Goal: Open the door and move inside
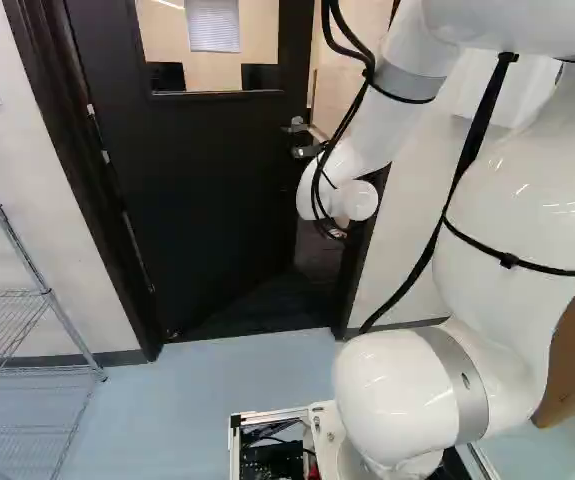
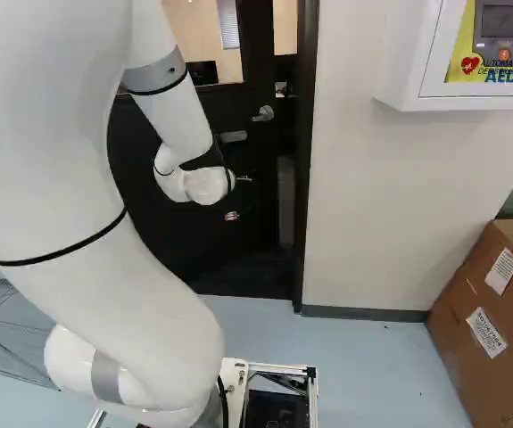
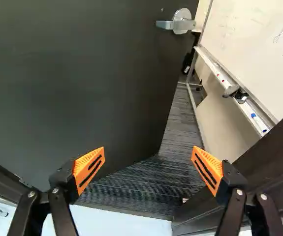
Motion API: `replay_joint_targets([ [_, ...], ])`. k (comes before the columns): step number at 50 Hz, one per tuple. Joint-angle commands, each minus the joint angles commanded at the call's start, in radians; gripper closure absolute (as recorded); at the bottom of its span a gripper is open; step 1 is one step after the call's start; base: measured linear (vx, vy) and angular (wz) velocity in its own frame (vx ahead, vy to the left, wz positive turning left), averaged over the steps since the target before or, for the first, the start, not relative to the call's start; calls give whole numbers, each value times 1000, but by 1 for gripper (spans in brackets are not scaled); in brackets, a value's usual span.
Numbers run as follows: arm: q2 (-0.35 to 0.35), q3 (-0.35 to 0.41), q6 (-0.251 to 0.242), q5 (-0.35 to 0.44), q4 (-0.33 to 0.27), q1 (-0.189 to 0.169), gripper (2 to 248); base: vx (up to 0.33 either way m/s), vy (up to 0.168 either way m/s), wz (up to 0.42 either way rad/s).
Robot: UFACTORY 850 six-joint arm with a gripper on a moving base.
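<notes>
Wire rack (image 1: 2,322) stands at left of left base view. Cardboard box (image 2: 470,357) sits lower than white wall cabinet (image 2: 470,102). Whiteboard (image 3: 249,54) bears drawn lines.

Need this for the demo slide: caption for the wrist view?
Open gripper before the dark door, which stands ajar, with a whiteboard visible in the room beyond.

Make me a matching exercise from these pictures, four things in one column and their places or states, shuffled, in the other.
1. Black windowed door
2. Whiteboard on a metal frame
3. Black gripper with orange pads
4. Brown cardboard box

A. Beyond the doorway
B. At the right of the right base view
C. Swung partly open
D. Fingers apart, gripping nothing

Right pairs: 1-C, 2-A, 3-D, 4-B
</notes>
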Motion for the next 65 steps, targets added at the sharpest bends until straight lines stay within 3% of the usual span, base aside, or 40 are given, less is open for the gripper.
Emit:
replay_joint_targets([
  [65,0,0,0,0,0,0,3,54,51,-7],
])
